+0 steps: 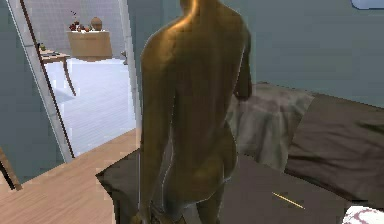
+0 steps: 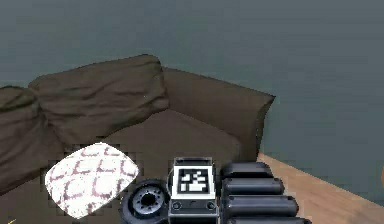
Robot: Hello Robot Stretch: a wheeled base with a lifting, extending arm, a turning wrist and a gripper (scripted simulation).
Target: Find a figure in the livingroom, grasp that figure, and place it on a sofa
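Observation:
A tall golden figure (image 1: 195,110), a human torso seen from behind, rises close in the middle of the forward view; the picture's lower edge cuts off its base. Behind and below it lies a dark brown sofa (image 1: 320,140) with a rumpled back cushion. The arm side view shows the same brown sofa (image 2: 180,130) against a grey-blue wall. At that view's bottom edge sits my gripper (image 2: 140,205), a dark rounded body left of a white square with black marks (image 2: 192,183). A white patterned cushion (image 2: 92,178) lies on the seat right beside it, so I cannot tell whether the gripper holds anything.
A doorway (image 1: 90,70) at the forward view's left leads to a bright room with a wooden table (image 1: 88,42) bearing small things. Wooden floor (image 1: 60,190) runs along the sofa's edge. A thin yellow stick (image 1: 288,201) lies on the seat. More wooden floor (image 2: 330,190) lies right of the sofa.

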